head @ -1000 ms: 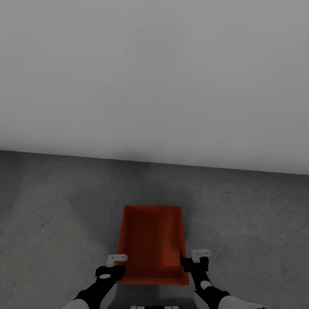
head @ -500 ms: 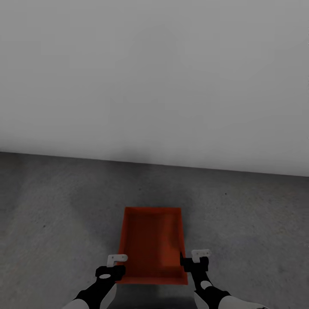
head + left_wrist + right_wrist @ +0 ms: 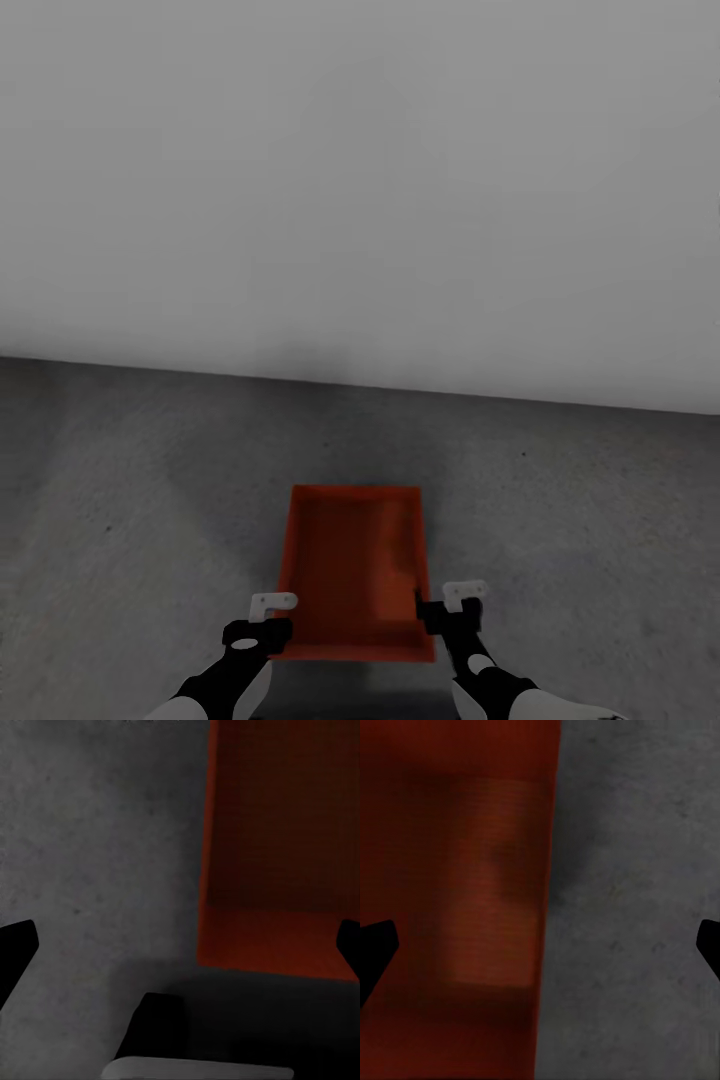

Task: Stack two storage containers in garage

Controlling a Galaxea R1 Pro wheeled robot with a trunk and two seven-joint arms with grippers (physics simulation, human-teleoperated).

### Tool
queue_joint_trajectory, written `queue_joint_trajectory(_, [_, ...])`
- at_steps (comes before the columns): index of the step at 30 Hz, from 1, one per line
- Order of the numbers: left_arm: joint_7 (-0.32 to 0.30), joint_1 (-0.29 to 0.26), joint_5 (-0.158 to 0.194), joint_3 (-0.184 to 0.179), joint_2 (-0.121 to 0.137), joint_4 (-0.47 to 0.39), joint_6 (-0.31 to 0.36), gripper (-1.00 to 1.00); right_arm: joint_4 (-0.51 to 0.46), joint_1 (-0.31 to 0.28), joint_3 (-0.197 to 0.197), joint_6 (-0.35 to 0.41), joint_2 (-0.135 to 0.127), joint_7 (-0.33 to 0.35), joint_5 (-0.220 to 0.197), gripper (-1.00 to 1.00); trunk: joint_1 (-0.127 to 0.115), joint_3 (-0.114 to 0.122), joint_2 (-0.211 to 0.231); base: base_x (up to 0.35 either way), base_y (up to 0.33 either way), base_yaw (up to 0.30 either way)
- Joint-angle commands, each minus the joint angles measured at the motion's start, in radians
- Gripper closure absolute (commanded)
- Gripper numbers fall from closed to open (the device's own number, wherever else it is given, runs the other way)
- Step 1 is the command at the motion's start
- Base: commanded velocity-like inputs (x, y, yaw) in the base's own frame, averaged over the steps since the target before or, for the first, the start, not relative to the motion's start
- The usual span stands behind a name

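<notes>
One orange-red open-top storage container [image 3: 352,570] rests on the dark grey concrete floor [image 3: 150,500], its long side pointing toward the grey-white wall. My left gripper [image 3: 268,625] is at its near left corner and my right gripper [image 3: 440,612] at its near right corner. In the left wrist view the black fingertips [image 3: 16,945] stand far apart, with the container's side wall [image 3: 206,870] between them. The right wrist view shows the same wide spread, fingertips [image 3: 375,945] either side of the container's other wall [image 3: 547,870]. Both grippers are open.
A plain grey-white wall [image 3: 360,180] rises a short way beyond the container and meets the floor across the whole head view. Mottled concrete stretches to the left and right of the box [image 3: 600,520].
The container looks slightly smaller and the wall's foot has slid down a little, so the view has shifted. My right gripper has edged a little toward the container; the left has not moved.
</notes>
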Motion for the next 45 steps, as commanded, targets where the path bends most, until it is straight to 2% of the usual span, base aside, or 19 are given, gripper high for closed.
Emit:
queue_joint_trajectory(1, [0.006,0.0,0.008,-0.008,0.0,0.0,0.0,-1.0,0.001,0.0,0.008,-0.004,0.0,0.007,-0.005,-1.0,-0.004,0.003,0.007,0.0,0.0,0.0])
queue_joint_trajectory(7, [0.006,0.0,0.008,-0.009,0.0,-0.001,0.0,-1.0,0.002,0.0,0.009,-0.012,-0.011,0.115,-0.007,-1.0,-0.027,0.022,0.049,0.0,0.0,0.0])
queue_joint_trajectory(13, [0.006,0.0,0.008,-0.009,0.0,-0.001,0.0,-1.0,0.002,0.0,0.009,-0.013,-0.021,0.148,-0.011,-1.0,-0.05,0.04,0.091,0.0,0.0,0.0])
queue_joint_trajectory(45, [0.006,0.0,0.008,-0.01,0.0,-0.002,0.0,-1.0,0.003,0.0,0.008,-0.013,-0.02,0.145,-0.021,-1.0,-0.173,0.141,0.315,0.0,0.0,0.0])
